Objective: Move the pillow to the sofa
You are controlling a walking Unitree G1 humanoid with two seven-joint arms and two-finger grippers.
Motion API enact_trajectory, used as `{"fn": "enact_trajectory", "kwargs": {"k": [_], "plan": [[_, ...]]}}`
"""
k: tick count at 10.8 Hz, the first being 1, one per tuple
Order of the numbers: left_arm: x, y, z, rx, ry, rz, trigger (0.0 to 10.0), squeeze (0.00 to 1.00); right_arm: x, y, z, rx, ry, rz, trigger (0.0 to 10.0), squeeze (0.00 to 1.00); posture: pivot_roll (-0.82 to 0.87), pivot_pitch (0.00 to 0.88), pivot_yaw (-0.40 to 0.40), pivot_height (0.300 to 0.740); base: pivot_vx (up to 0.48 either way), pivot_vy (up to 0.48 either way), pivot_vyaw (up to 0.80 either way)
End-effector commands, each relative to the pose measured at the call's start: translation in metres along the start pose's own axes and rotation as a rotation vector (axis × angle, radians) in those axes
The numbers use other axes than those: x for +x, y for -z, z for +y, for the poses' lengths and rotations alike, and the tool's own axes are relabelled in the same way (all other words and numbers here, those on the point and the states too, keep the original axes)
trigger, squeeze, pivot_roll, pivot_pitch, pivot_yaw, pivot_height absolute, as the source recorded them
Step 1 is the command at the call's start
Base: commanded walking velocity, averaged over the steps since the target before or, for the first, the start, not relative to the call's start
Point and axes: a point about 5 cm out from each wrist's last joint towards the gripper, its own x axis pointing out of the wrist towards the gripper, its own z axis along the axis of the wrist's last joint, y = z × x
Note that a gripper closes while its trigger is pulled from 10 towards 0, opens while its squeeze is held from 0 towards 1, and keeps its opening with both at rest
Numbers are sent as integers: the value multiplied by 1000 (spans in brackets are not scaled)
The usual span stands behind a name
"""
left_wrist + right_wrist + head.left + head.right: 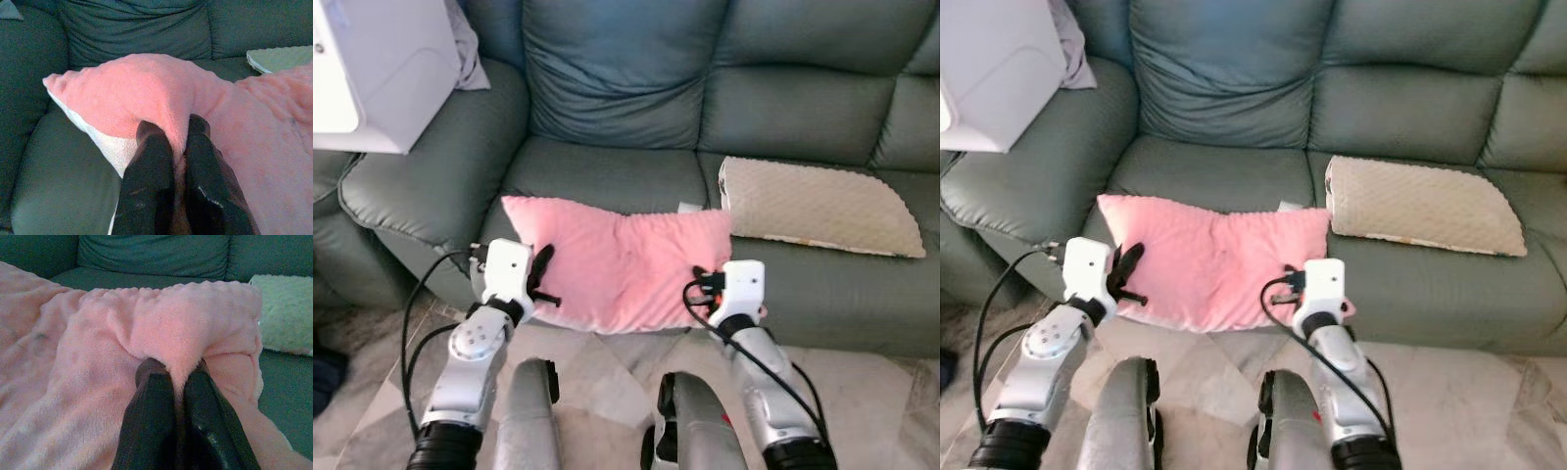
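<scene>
Across the front edge of the grey-green leather sofa (607, 176) lies the soft pink plush pillow (622, 264), its long axis running from 9 o'clock to 3 o'clock as the robot faces it. Its far half rests on the seat cushion, while its near edge hangs out past the seat front, over the pale marbled floor (891, 411).

Both arms have it. The left gripper (545, 277) sits at the pillow's 9 o'clock end, the right gripper (700, 287) at its 3 o'clock end, so the pillow stretches straight between them, dead ahead at 12 o'clock. From the wrist cameras, each pair of black fingers (149, 166) is pinched together on a raised fold of pink fleece, the fabric bunched up between the tips.

The move ahead, I'd judge, turns on carrying the pillow further towards 12 o'clock so all of it lands on the seat, both arms travelling evenly to keep it level.

Just beside the pillow at 2 o'clock, a cream dimpled cushion (813, 206) lies flat on the next seat. At 10 o'clock, a white box-like object (382, 69) stands over the armrest.
</scene>
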Motion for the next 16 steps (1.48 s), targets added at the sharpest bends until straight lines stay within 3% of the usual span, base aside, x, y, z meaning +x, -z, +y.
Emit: {"fn": "enact_trajectory", "kwargs": {"k": [1, 11, 14, 16], "plan": [[1, -5, 0, 15, -3, -22, 10000, 0, 3, -5, 1, 0, -7, -19, 10000, 0, 16, 124, -64, 636, 322, 0, 0], [2, -2, -1, 12, -16, -13, 10000, 0, 2, -4, -1, -5, -1, -3, 10000, 0, 14, 125, -66, 636, 355, 0, 0], [2, 2, 23, 111, -84, 26, 10000, 0, 8, -13, -2, 28, -42, 10, 10000, 0, 16, 171, -68, 636, 0, 0, 0], [9, 0, 46, 164, -127, 51, 10000, 0, 19, -18, -19, 18, -35, 37, 10000, 0, 19, 199, -61, 636, 0, 0, 0]]}}
